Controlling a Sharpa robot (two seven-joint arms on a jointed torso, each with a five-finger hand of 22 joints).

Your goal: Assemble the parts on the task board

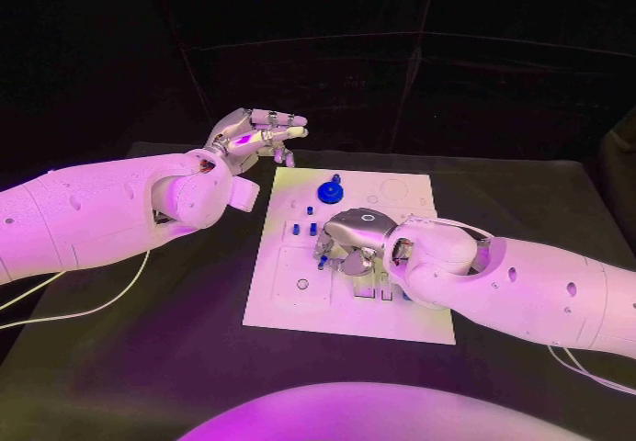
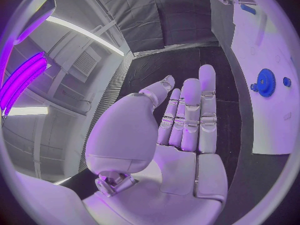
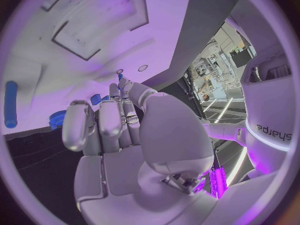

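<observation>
The white task board (image 1: 347,303) lies in the middle of the table. A blue gear (image 1: 330,191) stands near its far edge, with small blue pegs (image 1: 312,210) just in front of it. My right hand (image 1: 356,237) hovers low over the board's middle with its fingers curled down. In the right wrist view its thumb and a finger (image 3: 116,91) pinch a small blue peg (image 3: 120,76) close to the board (image 3: 75,45). My left hand (image 1: 258,134) is raised beyond the board's far left corner. Its fingers (image 2: 206,100) are extended side by side and the palm holds nothing. The gear (image 2: 267,82) shows past them.
Another blue piece sits by the empty slots (image 1: 375,294) near the board's front edge, right beside my right forearm. A blue rod (image 3: 10,104) lies on the board off to the side of my right hand. Black table (image 1: 159,340) surrounds the board, and a white cable (image 1: 93,308) trails at the left.
</observation>
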